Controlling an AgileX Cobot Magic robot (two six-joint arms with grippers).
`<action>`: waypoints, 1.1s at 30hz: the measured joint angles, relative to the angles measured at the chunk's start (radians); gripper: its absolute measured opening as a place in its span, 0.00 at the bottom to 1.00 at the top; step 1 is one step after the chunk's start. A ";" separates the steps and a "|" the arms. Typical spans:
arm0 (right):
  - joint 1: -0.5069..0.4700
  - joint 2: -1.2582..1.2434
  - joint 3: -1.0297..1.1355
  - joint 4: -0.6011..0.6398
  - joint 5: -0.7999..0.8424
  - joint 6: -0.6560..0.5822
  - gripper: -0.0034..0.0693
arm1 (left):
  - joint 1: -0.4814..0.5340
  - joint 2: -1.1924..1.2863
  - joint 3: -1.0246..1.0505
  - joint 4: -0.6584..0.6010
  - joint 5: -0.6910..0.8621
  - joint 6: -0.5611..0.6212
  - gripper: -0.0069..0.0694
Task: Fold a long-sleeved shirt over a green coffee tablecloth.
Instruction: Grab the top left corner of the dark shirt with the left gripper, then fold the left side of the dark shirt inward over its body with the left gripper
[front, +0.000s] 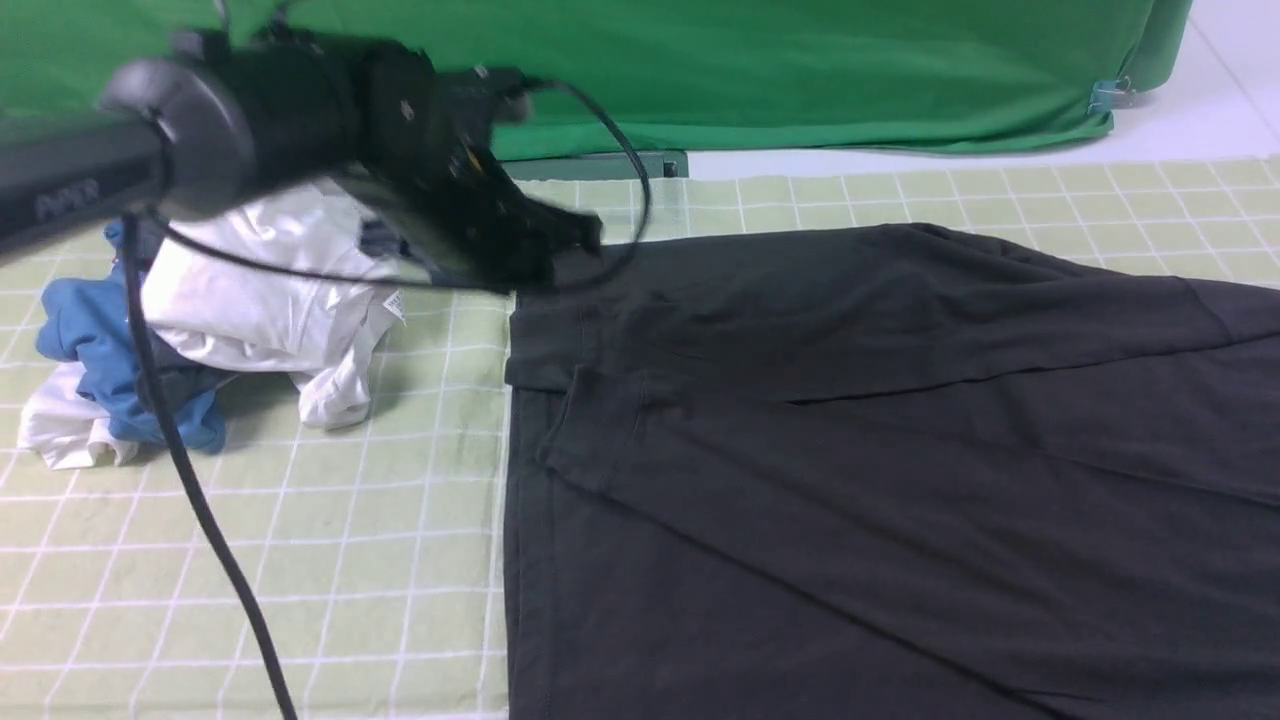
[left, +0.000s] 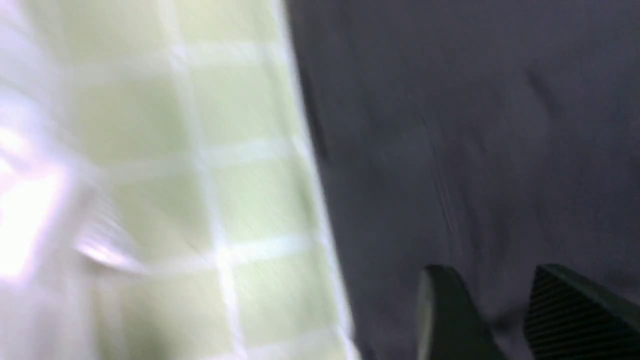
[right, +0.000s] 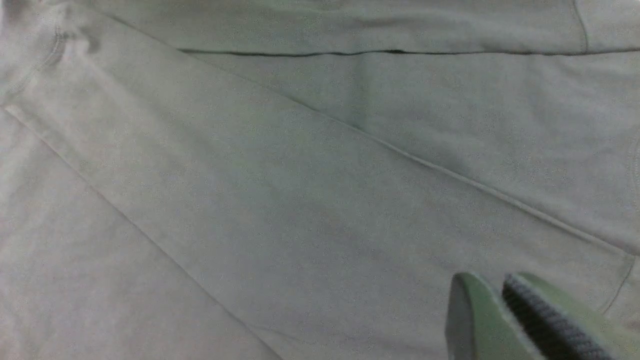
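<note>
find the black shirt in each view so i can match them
Front: shirt covers the right and middle, on the checked cloth.
Left wrist: blurred, shirt beside the checked cloth.
Right wrist: shirt fills the frame, no cloth showing.
Landmark: shirt's edge against the cloth, front and left wrist.

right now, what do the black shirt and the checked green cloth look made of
The large black long-sleeved shirt looks like soft matte knit, likely cotton jersey: limp flat folds, stitched hems, no shine. The pale green grid-lined tablecloth looks like thin matte woven fabric, slightly wrinkled; whether its white lines are printed or woven in is unclear.
</note>
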 joint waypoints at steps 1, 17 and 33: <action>0.000 0.000 0.000 0.000 0.000 0.000 0.16 | 0.022 0.008 -0.034 0.000 0.011 -0.001 0.51; 0.000 0.000 0.000 0.000 0.000 0.000 0.19 | 0.075 0.251 -0.190 -0.178 0.148 0.177 0.61; 0.000 0.000 -0.001 0.000 0.000 0.000 0.20 | 0.057 0.291 -0.190 -0.209 0.074 0.277 0.15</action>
